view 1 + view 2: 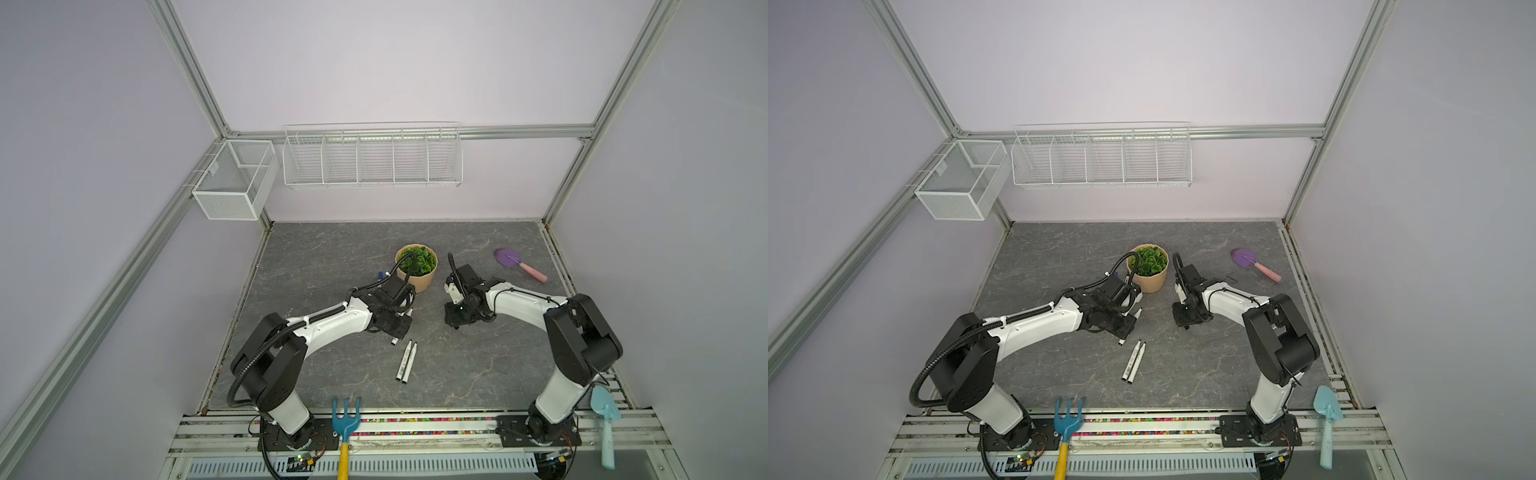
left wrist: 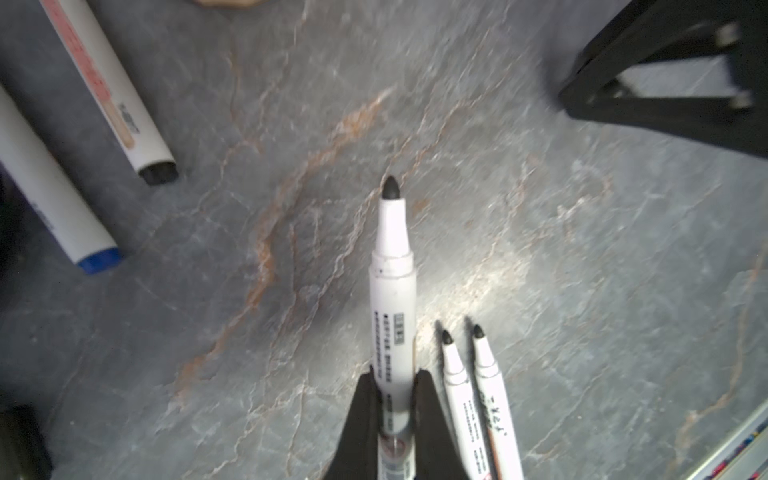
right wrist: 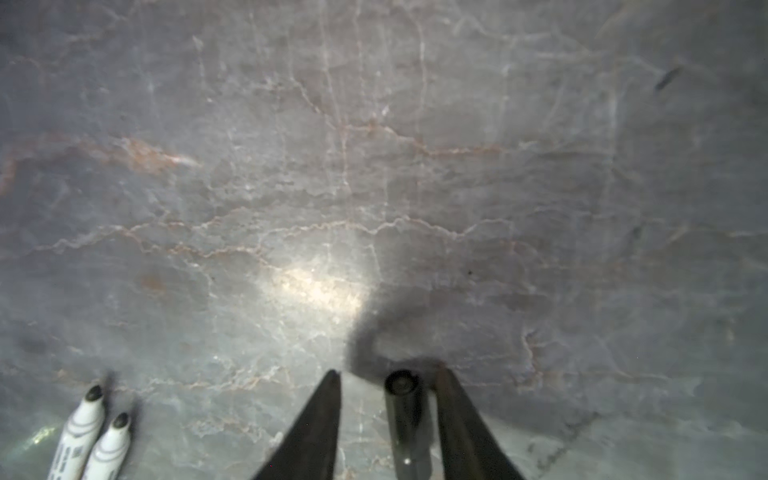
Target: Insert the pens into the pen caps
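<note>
Scanning the table (image 1: 316, 257): pot (image 1: 417, 270) sits far centre. Your left gripper (image 2: 392, 376), just near-left of the pot, is clenched on a pen (image 2: 392, 291). Your right gripper (image 3: 388, 374), right of centre, stands parted around a black cap (image 3: 405, 419), one finger touching it. Two loose pens (image 1: 406, 360) lie together, near centre.

One uncapped white pen (image 2: 392, 299) is gripped, two pens (image 1: 404, 360) lie side by side, a black cap (image 3: 405, 415) apart.

Robotics lab test cell: aluminium framing (image 1: 188, 70), blank lilac panels (image 1: 395, 62), two robot arms (image 1: 332, 326) bolted to a rail (image 1: 216, 434) fronting the table (image 1: 332, 249).
</note>
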